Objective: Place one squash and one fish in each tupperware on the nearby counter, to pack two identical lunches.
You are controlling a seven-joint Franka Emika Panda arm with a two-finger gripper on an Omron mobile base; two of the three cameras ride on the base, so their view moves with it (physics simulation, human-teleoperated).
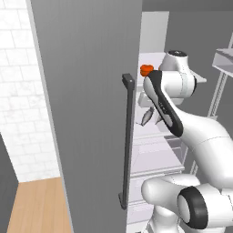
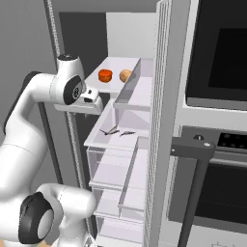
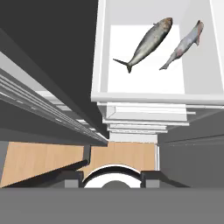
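One orange squash (image 1: pixel 145 69) (image 2: pixel 104 75) sits on an upper shelf of the open fridge. On the white shelf below it lie two grey fish (image 3: pixel 146 43) (image 3: pixel 183 43), side by side (image 2: pixel 110 130) (image 2: pixel 128 133); one shows past my arm (image 1: pixel 147 117). My gripper (image 3: pixel 110 178) (image 2: pixel 94 108) hangs in front of that shelf's front edge and points down. Its fingers are apart with nothing between them, short of the fish. The tupperware is out of view. Light-brown wood (image 1: pixel 36 205) lies at lower left; whether it is the counter or floor I cannot tell.
The grey fridge door (image 1: pixel 86 113) with its dark handle (image 1: pixel 127 141) stands open at my left. A tan round item (image 2: pixel 125 75) sits beside the squash. An oven is at the right. Clear drawers (image 2: pixel 116 169) stack below the fish shelf.
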